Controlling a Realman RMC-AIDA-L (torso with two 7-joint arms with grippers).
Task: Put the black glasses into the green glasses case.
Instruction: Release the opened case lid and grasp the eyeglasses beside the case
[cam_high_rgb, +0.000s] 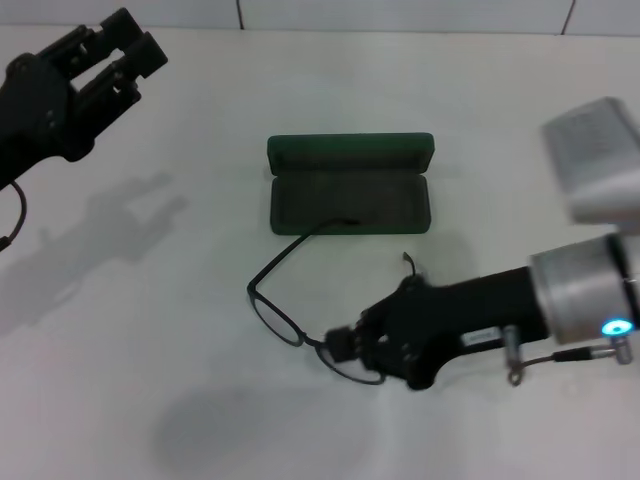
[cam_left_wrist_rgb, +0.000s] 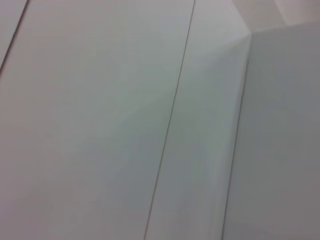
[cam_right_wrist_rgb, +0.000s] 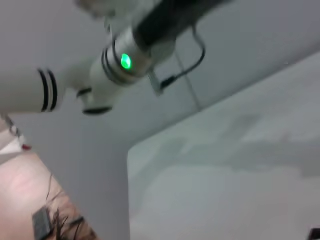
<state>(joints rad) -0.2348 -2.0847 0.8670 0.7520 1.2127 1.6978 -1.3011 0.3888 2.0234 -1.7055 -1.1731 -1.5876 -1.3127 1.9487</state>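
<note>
The black glasses (cam_high_rgb: 290, 300) are thin wire frames w/ clear rounded lenses and slim temples, lying on the white table (cam_high_rgb: 200, 400) just at 6 o'clock of the green glasses case (cam_high_rgb: 350, 190). One temple runs up toward 1 o'clock and its tip rests over the front edge of the case's open tray; the other temple pokes up near my wrist. The case is dark green, rounded corners, lid swung back at 12 o'clock, dark lining showing. My right gripper (cam_high_rgb: 345, 345) is in the air above the right lens end of the frame, fingers closed on nothing there, approx at 5 o'clock from the case. My left gripper (cam_high_rgb: 120, 55) hangs up at 10 o'clock, well apart from everything, fingers spread w/ nothing between them. Only the head view shows glasses, case and both grippers. The left wrist view gives just pale panels w/ seams. The right wrist view catches the left arm (cam_right_wrist_rgb: 100, 65) w/ a green light, plus a table edge and floor.
</note>
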